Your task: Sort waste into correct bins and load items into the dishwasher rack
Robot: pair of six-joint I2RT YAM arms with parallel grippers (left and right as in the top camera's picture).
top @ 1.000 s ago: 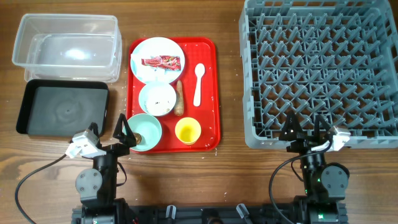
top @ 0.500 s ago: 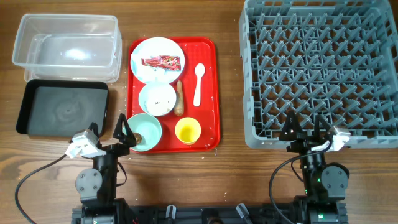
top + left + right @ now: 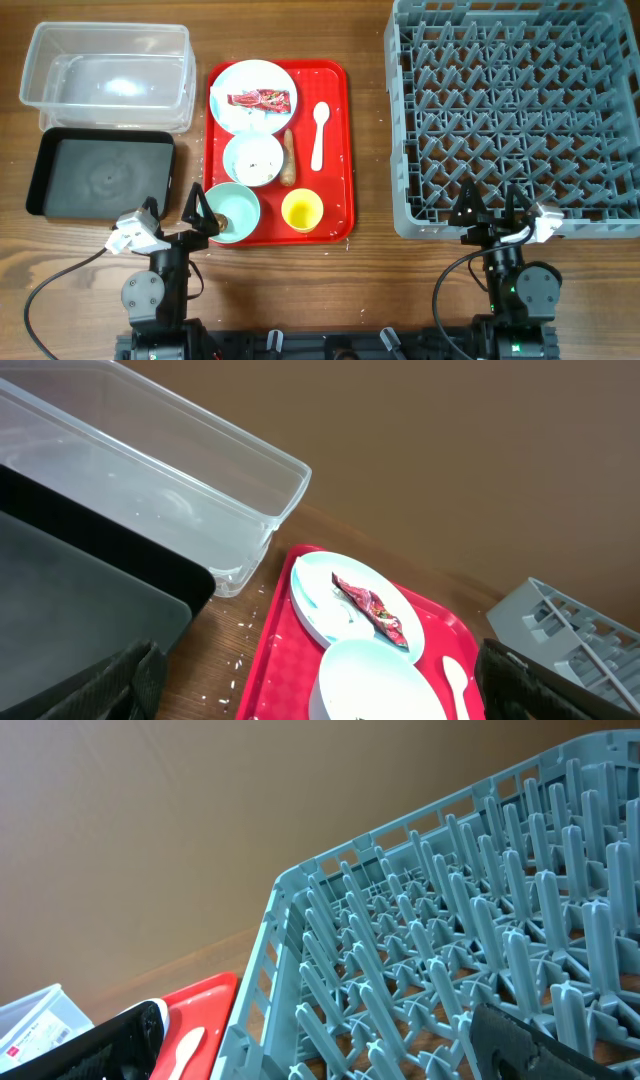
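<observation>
A flat red tray (image 3: 340, 150) holds a pale plate (image 3: 240, 80) with a red wrapper (image 3: 262, 99), a white bowl (image 3: 252, 158), a teal bowl (image 3: 232, 210), a yellow cup (image 3: 301, 210), a white spoon (image 3: 319, 135) and a brown stick (image 3: 288, 158). The clear tub (image 3: 108, 75) and black tray (image 3: 100, 175) lie to the left. The grey rack (image 3: 515, 115) is at the right. My left gripper (image 3: 200, 210) is open and empty beside the teal bowl. My right gripper (image 3: 490, 205) is open and empty at the rack's front edge.
Loose rice grains (image 3: 240, 670) lie on the wood between the black tray (image 3: 80, 590) and the red tray (image 3: 285, 660). The left wrist view also shows the clear tub (image 3: 150, 480), wrapper (image 3: 372, 605) and white bowl (image 3: 375, 680). The right wrist view shows rack pegs (image 3: 450, 950).
</observation>
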